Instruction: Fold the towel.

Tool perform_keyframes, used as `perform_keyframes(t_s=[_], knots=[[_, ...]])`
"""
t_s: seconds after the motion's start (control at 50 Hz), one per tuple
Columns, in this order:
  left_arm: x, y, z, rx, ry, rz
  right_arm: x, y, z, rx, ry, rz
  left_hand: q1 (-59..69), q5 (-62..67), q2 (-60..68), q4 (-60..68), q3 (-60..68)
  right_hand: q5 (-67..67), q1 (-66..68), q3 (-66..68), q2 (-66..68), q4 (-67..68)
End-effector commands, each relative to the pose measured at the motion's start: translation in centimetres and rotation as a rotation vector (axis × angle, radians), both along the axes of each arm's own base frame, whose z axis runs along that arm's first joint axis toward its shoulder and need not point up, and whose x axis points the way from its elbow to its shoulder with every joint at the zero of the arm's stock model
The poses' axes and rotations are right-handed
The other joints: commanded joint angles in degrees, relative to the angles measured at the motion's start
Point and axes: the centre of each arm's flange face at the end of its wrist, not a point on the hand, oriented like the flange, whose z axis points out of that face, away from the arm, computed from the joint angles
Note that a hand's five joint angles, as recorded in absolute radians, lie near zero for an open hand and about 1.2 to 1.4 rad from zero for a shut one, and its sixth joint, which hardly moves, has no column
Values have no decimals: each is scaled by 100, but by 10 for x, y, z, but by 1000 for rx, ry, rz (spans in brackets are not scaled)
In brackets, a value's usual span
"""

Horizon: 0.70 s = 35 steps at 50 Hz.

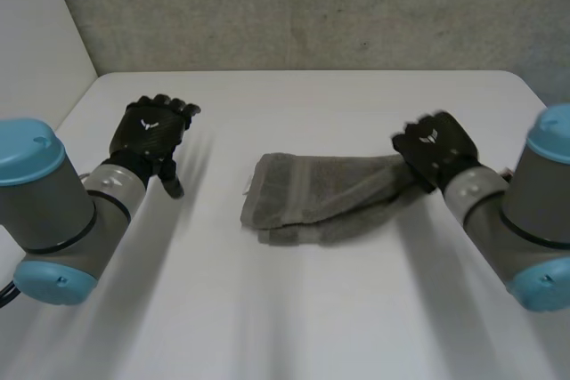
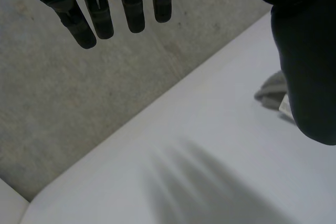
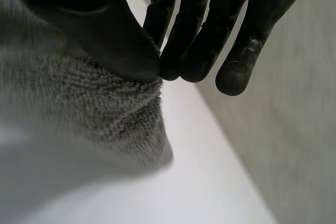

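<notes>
Grey towel (image 1: 307,198) (one), right robot hand (image 1: 438,145) pinching

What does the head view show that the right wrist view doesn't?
Head view: the left robot hand, open and apart from the towel, which lies mid-table. Right wrist view: the thumb and fingertips pinching the towel's edge up close. Both: the right robot hand, the towel, the white table.
</notes>
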Motion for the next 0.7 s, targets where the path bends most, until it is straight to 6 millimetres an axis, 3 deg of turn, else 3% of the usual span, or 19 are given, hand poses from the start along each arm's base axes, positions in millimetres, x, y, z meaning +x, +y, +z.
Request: perform_keyframes(t_s=[0.02, 0.04, 0.08, 0.1, 0.14, 0.2, 0.22, 0.24, 0.26, 0.28, 0.3, 0.32, 0.34, 0.36, 0.4, 0.42, 0.46, 0.58, 0.7], knots=[[-12, 6, 38, -70, 114, -33, 104, 55, 12, -156, 50, 361, -504, -1239, -445, -460, -359, 348, 616, 363, 410, 342], [-12, 6, 38, -70, 115, -33, 104, 55, 12, -156, 50, 362, -504, -1239, -445, -460, -359, 348, 616, 363, 410, 342], [-13, 5, 52, -75, 199, -33, 136, 82, -9, -174, 114, 468, -504, -1239, -445, -460, -359, 348, 616, 363, 410, 342], [-13, 5, 52, -75, 200, -33, 136, 82, -9, -174, 114, 469, -504, -1239, -445, -460, -359, 348, 616, 363, 410, 342], [-13, 4, 62, -75, 256, -41, 151, 102, -32, -148, 179, 532, -505, -1239, -445, -460, -359, 348, 616, 363, 410, 342], [-13, 3, 64, -75, 273, -40, 152, 105, -39, -124, 198, 534, -504, -1239, -445, -460, -359, 348, 616, 363, 410, 342], [-15, 4, 64, -69, 280, -43, 151, 104, -43, -100, 207, 519, -504, -1239, -445, -460, -359, 4, 272, 19, 66, -2], [-16, 5, 62, -60, 279, -47, 148, 100, -46, -79, 207, 489, -488, -1222, -428, -443, -343, -1831, -1563, -1816, -1769, -1837], [-16, 5, 62, -60, 279, -47, 148, 100, -46, -78, 207, 488, -488, -1222, -428, -443, -342, -1849, -1582, -1835, -1787, -1856], [-18, 7, 62, -56, 279, -54, 145, 100, -45, -54, 186, 457, -471, -1205, -411, -427, -326, -4314, -4047, -4299, -4252, -4320], [-21, 8, 61, -53, 280, -60, 141, 96, -37, -24, 135, 410, -471, -1205, -411, -426, -326, -5888, -5620, -5873, -5826, -5894], [-21, 8, 61, -53, 280, -60, 141, 96, -37, -24, 134, 409, -471, -1205, -411, -426, -326, -5903, -5636, -5888, -5841, -5909], [-24, 9, 60, -52, 280, -68, 134, 89, -17, -2, 48, 353, -471, -1205, -411, -426, -326, -6370, -6102, -6355, -6308, -6376], [-24, 9, 60, -52, 280, -68, 134, 89, -17, -2, 47, 352, -471, -1205, -411, -426, -326, -6374, -6107, -6360, -6312, -6381], [-29, 9, 59, -47, 283, -80, 109, 68, 19, 44, -131, 241, -454, -1188, -394, -410, -309, -6652, -6384, -6637, -6590, -6658], [-29, 9, 59, -47, 283, -80, 108, 68, 20, 44, -131, 240, -454, -1188, -394, -410, -309, -6652, -6384, -6637, -6590, -6658], [-38, 11, 56, -36, 286, -100, 84, 52, 35, 94, -245, 152, -420, -1155, -361, -376, -275, -6652, -6384, -6637, -6590, -6658], [-57, 21, 41, 33, 287, -146, 63, 41, 27, 145, -256, 84, -404, -1138, -344, -359, -258, -6652, -6384, -6637, -6590, -6658], [-77, 32, 3, 151, 237, -164, 55, 34, 11, 185, -238, 50, -387, -1121, -327, -342, -242, -6652, -6384, -6637, -6590, -6658]])
